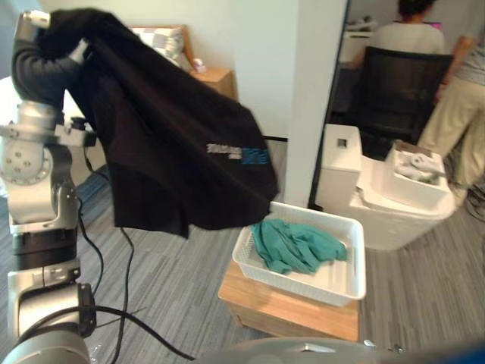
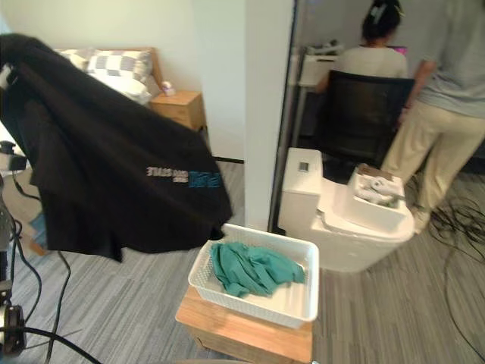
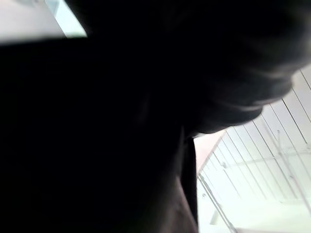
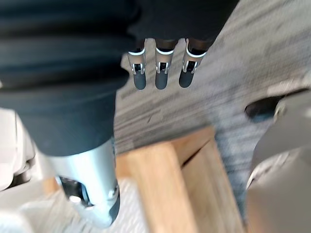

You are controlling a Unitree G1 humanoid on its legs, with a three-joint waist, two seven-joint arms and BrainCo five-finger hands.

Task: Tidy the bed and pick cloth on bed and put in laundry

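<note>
A large black garment (image 1: 167,144) with a small printed patch hangs from my raised left hand (image 1: 29,24) at the upper left. Its lower corner dangles just above the far-left corner of a white laundry basket (image 1: 352,280). Dark cloth (image 3: 121,121) covers the hand's fingers in the left wrist view. A crumpled green cloth (image 1: 295,246) lies inside the basket, which rests on a low wooden stool (image 1: 288,311). My right hand (image 4: 156,75) hangs open with straight fingers over the stool (image 4: 165,189) and the grey floor, holding nothing.
A white pillar (image 1: 318,98) rises behind the basket, with a white floor unit (image 1: 394,205) to its right. Beyond it, one person sits in a black chair (image 1: 398,91) and another stands. A bed with a checkered pillow (image 2: 114,64) and a wooden nightstand (image 2: 178,106) are at the back left.
</note>
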